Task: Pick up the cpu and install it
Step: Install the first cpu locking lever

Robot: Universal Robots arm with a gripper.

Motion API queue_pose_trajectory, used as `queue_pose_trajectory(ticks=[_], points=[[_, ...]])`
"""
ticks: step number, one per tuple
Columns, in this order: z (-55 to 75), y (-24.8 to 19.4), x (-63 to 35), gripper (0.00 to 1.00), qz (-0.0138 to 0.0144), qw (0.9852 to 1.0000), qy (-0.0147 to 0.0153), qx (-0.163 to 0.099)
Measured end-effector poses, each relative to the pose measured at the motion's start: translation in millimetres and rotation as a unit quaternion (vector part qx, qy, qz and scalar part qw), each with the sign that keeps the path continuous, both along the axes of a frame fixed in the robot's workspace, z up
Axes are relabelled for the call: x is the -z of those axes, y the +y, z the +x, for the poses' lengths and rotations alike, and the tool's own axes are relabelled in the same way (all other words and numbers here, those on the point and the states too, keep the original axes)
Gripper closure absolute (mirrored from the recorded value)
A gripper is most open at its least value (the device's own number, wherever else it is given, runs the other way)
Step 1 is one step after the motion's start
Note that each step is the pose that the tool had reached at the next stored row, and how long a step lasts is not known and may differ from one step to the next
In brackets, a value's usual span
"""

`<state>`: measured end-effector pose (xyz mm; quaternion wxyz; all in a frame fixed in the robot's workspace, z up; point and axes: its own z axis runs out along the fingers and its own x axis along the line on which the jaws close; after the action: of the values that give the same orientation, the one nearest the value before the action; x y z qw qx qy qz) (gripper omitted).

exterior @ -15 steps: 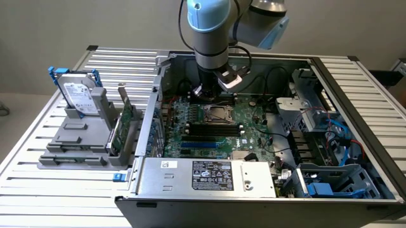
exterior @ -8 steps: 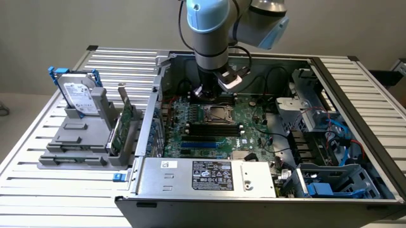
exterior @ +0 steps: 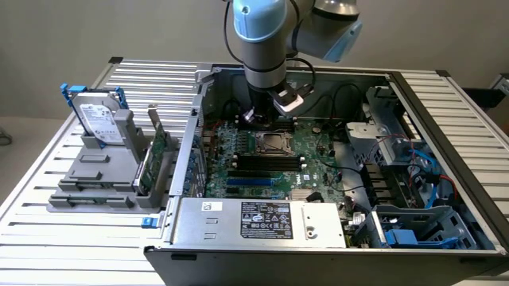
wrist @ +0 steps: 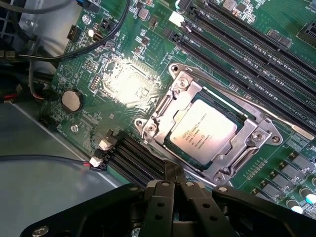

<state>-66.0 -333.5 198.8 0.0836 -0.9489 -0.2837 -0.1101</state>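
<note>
One small, flat, square cpu [wrist: 202, 134] with a silvery-beige metal top is lying seated in the motherboard socket, just ahead of your black two-fingered gripper [wrist: 174, 174]. The jaws are standing closed, pressed together and holding nothing that can be seen. They are hovering near the socket's closest corner, apart from the chip. Being square, the chip is offering no long axis, and its edges are running at a slant to the gripper body. A bright steel retention frame [wrist: 160, 113] is ringing the chip on every side, crowding any approach. Long black memory slots [wrist: 247, 44] are lying beyond the socket, farther from the jaws. Small white connectors [wrist: 104, 144] and a round silver coin battery [wrist: 71, 100] are sitting off to one side.
</note>
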Motion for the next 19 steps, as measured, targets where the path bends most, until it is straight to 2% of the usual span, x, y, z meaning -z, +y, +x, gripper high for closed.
queue_pose_trajectory(ticks=[7, 13, 19], points=[[0.2, 0.3, 1.1, 0.89, -0.0025, 1.0, -0.0032, 0.0], [-0.1, 0.4, 0.8, 0.89, -0.003, 1.0, -0.0032, 0.0], [-2.7, 0.3, -2.4, 0.89, -0.0033, 1.0, -0.0009, 0.0]])
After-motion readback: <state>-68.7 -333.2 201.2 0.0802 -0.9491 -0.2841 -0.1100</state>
